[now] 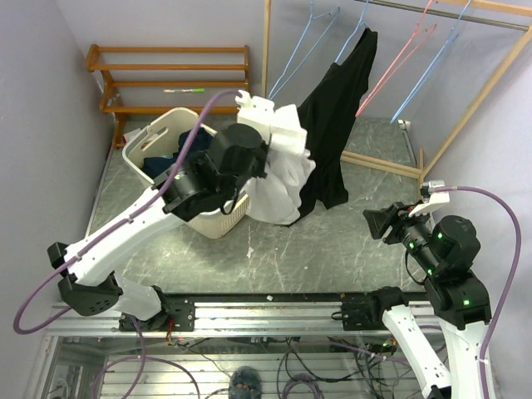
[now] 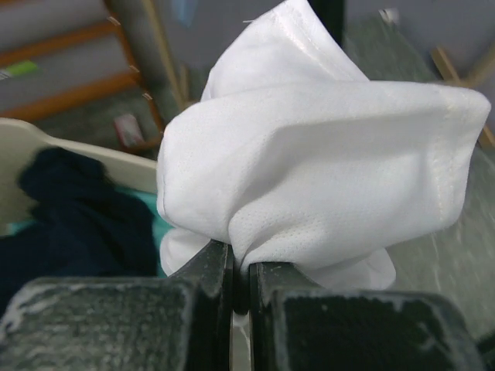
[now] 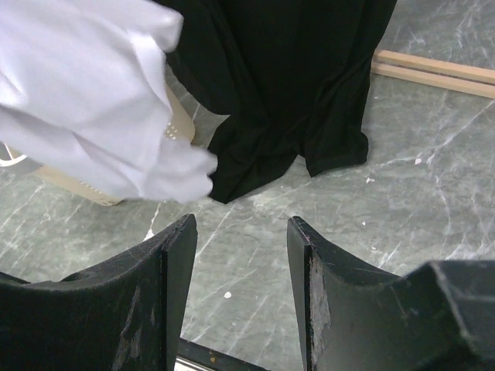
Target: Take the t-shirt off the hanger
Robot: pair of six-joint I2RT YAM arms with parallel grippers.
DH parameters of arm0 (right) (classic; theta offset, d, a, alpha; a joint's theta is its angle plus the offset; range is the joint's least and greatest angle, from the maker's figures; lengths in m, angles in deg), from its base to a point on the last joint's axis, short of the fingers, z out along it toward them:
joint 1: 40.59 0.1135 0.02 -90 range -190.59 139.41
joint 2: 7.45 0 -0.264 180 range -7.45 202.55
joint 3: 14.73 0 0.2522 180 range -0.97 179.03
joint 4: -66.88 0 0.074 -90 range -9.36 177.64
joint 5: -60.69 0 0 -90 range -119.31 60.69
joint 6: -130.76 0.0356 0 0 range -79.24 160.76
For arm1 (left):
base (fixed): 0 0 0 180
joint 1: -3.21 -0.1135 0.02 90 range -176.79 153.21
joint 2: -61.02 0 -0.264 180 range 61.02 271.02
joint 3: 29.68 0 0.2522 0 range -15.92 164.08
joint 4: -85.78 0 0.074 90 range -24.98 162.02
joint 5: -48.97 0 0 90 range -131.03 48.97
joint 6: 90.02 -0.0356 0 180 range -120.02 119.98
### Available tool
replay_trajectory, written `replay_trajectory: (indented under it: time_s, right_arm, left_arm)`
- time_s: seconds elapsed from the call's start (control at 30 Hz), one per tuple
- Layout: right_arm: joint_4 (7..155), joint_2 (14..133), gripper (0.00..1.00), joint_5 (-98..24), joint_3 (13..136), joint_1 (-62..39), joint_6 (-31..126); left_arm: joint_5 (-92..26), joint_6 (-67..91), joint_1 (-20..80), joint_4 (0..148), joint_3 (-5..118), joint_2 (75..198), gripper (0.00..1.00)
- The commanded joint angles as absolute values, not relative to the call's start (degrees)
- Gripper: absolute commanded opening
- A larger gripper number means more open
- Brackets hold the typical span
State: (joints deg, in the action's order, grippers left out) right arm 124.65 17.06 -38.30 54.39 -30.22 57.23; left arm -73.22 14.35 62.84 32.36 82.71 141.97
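A white t-shirt [image 1: 283, 179] hangs bunched from my left gripper [image 1: 270, 145], which is shut on a fold of it [image 2: 325, 154] beside the laundry basket [image 1: 154, 133]. No hanger shows in the white cloth. The shut fingertips pinch the fabric in the left wrist view [image 2: 241, 259]. A black t-shirt [image 1: 332, 125] hangs from the rack on a blue hanger [image 1: 359, 29], its hem touching the floor [image 3: 286, 77]. My right gripper [image 1: 376, 223] is open and empty, well above the floor, facing both shirts [image 3: 241, 232].
The beige basket holds dark blue and teal clothes [image 2: 69, 209]. A wooden clothes rack [image 1: 470, 108] carries empty blue [image 1: 301, 54] and pink hangers [image 1: 399, 58]. A wooden shelf [image 1: 166, 79] stands at the back left. Grey walls close both sides.
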Motion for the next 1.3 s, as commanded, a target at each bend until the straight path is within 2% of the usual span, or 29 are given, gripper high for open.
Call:
replay_trajectory:
  time_s: [0.0,0.17,0.33,0.47,0.57,0.7,0.73,0.83,0.9,0.97,1.1,1.27]
  right_arm:
    - [122.93,17.16,0.50,-38.56,53.26,-29.86,57.25]
    - [122.87,17.35,0.50,-38.72,53.11,-29.86,57.28]
    - [122.70,17.48,0.50,-38.95,52.88,-29.86,57.37]
    - [122.67,17.42,0.50,-39.06,52.75,-29.85,57.45]
    - [122.59,17.38,0.50,-39.11,52.65,-29.83,57.45]
    - [122.70,17.48,0.50,-39.62,52.65,-29.83,57.35]
    - [122.78,17.69,0.50,-39.81,52.71,-29.82,57.26]
    - [122.76,18.14,0.50,-40.54,52.85,-29.85,57.09]
    - [122.54,18.73,0.50,-41.66,52.91,-29.86,56.96]
    - [122.33,19.31,0.50,-43.09,52.98,-29.82,56.85]
    - [121.73,21.12,0.51,-46.38,53.48,-29.79,57.13]
    - [118.94,23.40,0.51,-50.88,54.78,-29.88,58.92]
  left_arm:
    - [-85.47,6.64,60.33,42.12,86.40,138.71,0.07]
    - [-89.71,-1.41,57.13,52.49,89.83,138.12,0.07]
    - [-92.85,-7.37,52.26,52.34,101.12,144.35,0.08]
    - [-91.83,-5.80,46.11,51.17,104.62,146.43,0.07]
    - [-90.75,-1.48,42.39,49.88,99.74,145.08,0.07]
    - [-87.12,5.23,38.99,48.35,86.48,140.65,0.07]
    - [-86.00,6.89,38.69,47.63,83.24,139.59,0.15]
    - [-81.81,12.24,38.41,45.82,72.21,135.92,0.69]
    - [-78.54,14.80,38.45,42.64,68.26,134.93,0.83]
    - [-76.08,17.12,38.45,38.63,66.35,134.22,0.88]
    - [-74.40,19.86,38.44,34.22,62.38,129.55,0.88]
    - [-70.04,22.04,38.41,36.93,52.65,116.28,0.84]
